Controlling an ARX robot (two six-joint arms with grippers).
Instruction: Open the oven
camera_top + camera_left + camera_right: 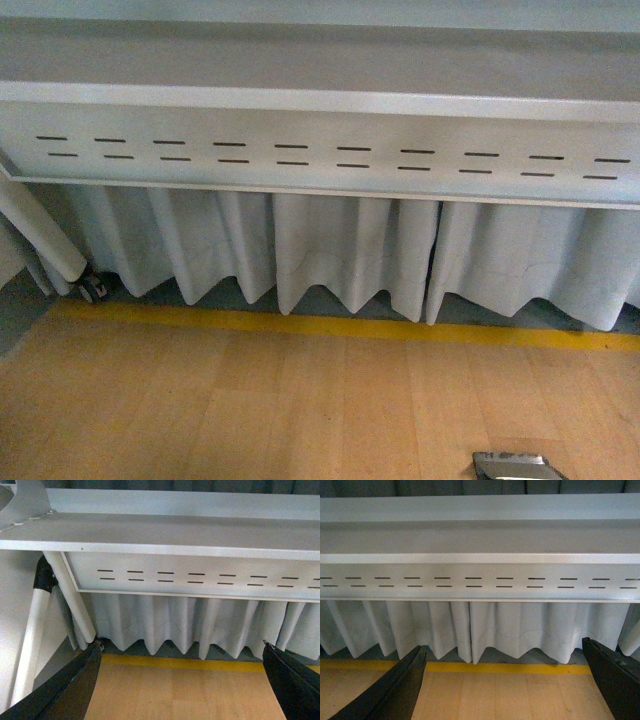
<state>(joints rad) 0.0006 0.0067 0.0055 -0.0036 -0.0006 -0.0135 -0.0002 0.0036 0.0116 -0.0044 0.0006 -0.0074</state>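
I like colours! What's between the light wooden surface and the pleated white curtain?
A yellow stripe runs along the light wooden surface's far edge, then a thin grey strip, before the pleated white curtain. All three views show it.

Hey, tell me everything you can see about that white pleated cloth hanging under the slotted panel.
The white cloth looks like thin matte fabric, hung as a skirt from under the slotted white panel and falling in deep vertical pleats. A faint seam crosses it near the bottom, and the hem zigzags with the folds. A dark vertical gap right of centre in the front view suggests two separate pieces. It ends behind the yellow stripe, above a grey strip; contact there cannot be told.
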